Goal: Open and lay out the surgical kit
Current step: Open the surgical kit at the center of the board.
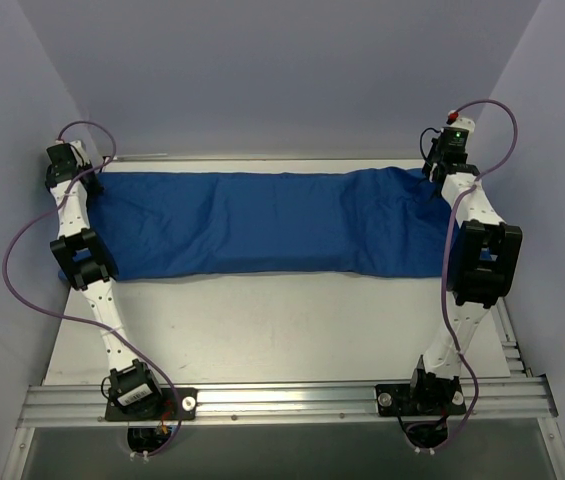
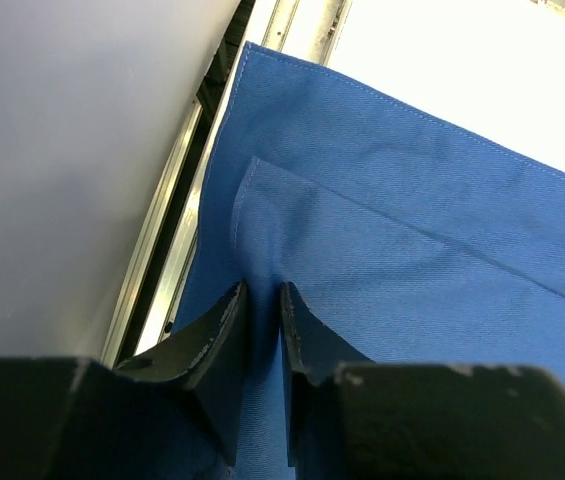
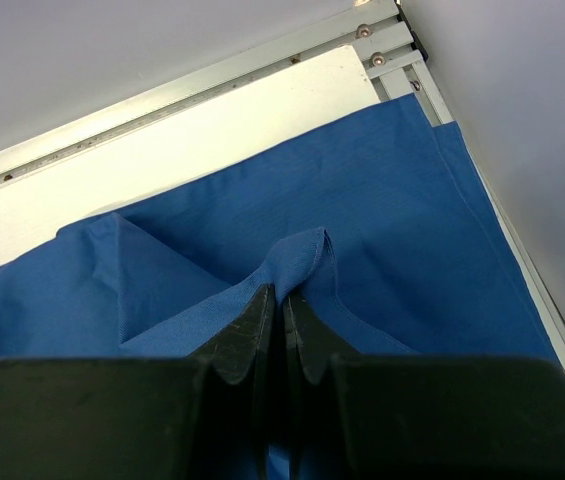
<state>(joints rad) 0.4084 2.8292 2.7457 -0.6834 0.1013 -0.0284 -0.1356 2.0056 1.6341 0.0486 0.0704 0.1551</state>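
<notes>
The blue cloth wrap (image 1: pixel 262 222) lies as a long folded band across the far part of the table. My left gripper (image 1: pixel 90 180) is at its far left end and is shut on a pinched fold of the upper layer of the cloth (image 2: pixel 262 290). My right gripper (image 1: pixel 434 178) is at the far right end and is shut on a raised corner of the cloth (image 3: pixel 284 292). The mesh tray, gauze packets, clamps and tweezers are hidden or out of view.
The white table top (image 1: pixel 262 325) stretches between the cloth and the arm bases. Aluminium rails (image 2: pixel 162 250) run along the left table edge, and rails (image 3: pixel 162 95) along the far edge. Grey walls (image 1: pixel 282 70) enclose the back and both sides.
</notes>
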